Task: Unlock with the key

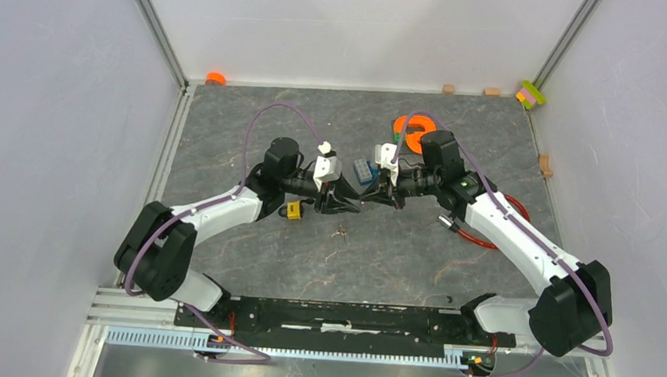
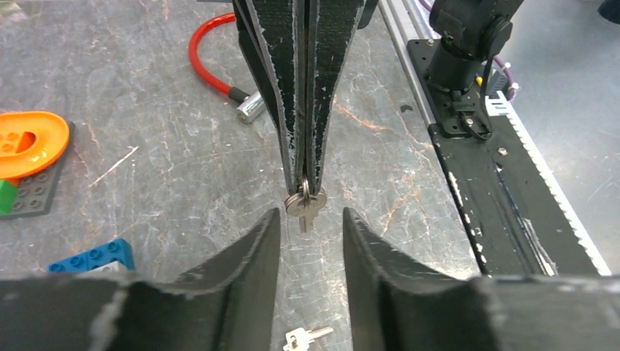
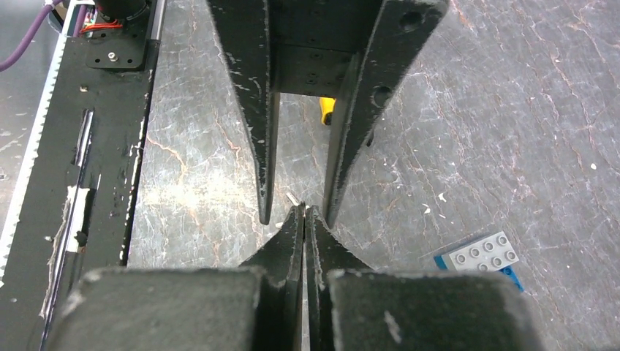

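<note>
R gripper [image 2: 303, 179], pressed together, pinches the key [image 2: 305, 206] at centre of left wrist view. L gripper [image 2: 311, 219] is spread around it. Step looks like handover; next, you close L squarely on key head.

Grey marbled table [image 1: 229, 130] here. The yellow padlock [image 1: 293, 210] sits left of centre, with a loose key bunch [image 2: 307, 336] lying nearer the middle. A blue brick [image 1: 363, 170] lies mid-table, an orange piece [image 1: 406, 126] farther back, and a red cable [image 2: 192, 53] loops on the right.
</note>
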### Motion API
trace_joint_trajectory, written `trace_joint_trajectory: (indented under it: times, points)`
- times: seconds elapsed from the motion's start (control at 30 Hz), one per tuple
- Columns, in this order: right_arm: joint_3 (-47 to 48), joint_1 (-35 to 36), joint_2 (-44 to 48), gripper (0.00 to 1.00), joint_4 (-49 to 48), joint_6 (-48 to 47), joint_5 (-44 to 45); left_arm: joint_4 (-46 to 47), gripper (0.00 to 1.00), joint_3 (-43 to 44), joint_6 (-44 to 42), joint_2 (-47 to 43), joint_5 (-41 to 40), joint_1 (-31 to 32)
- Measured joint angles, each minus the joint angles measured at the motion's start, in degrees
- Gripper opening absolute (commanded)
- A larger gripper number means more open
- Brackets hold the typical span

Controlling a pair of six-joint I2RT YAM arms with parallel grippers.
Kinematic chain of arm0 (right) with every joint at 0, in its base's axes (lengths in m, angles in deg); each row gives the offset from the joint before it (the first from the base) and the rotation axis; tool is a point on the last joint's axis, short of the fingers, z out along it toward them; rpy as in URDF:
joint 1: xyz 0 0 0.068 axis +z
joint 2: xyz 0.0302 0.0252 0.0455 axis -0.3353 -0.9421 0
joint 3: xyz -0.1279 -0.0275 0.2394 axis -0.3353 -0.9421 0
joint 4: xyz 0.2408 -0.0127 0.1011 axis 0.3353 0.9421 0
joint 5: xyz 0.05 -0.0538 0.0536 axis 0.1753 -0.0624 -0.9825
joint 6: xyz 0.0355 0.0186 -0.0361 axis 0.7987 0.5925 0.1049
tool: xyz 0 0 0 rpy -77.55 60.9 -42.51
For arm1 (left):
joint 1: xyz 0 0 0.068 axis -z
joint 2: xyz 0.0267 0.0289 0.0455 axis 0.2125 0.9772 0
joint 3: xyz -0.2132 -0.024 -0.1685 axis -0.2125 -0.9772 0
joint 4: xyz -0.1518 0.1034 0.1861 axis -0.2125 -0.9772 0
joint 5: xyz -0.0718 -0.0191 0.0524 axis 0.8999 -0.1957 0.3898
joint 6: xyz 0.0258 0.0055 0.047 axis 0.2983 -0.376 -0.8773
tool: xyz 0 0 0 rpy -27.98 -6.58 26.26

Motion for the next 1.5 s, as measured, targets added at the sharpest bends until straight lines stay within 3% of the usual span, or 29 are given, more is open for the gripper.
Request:
trace_joint_trajectory:
  times: [0.07,0.17,0.5,0.73,1.0,1.17,1.27,1.5]
  points:
    - [0.0,-0.02,0.0,0.0,0.31,-0.35,-0.09,-0.48,0.36,0.0,-0.42,0.0,0.46,0.02]
    - [0.0,-0.04,0.0,0.0,0.83,-0.52,-0.13,-1.2,0.43,0.0,-1.07,0.0,0.76,0.02]
    - [0.0,-0.31,0.0,0.0,0.9,-0.04,-1.44,-1.16,0.49,0.0,-2.19,0.26,0.74,0.46]
    - [0.0,-0.31,0.0,0.0,0.76,0.35,-1.79,-1.2,0.32,0.02,-2.82,2.32,0.63,1.31]
    - [0.0,-0.66,0.0,0.0,0.63,0.37,-1.84,-1.11,0.03,0.02,-3.19,2.47,0.44,1.36]
    - [-0.02,-0.74,0.0,0.01,1.01,0.0,-1.84,-1.05,0.02,0.02,-3.19,2.47,0.04,1.36]
    - [0.02,-0.81,0.0,0.08,2.4,-1.68,-1.66,-1.42,0.02,0.02,-3.21,2.47,-0.66,1.38]
    - [1.73,-0.9,-0.33,0.56,9.6,-7.15,2.54,-9.05,0.02,0.94,-5.2,1.36,-4.76,1.38]
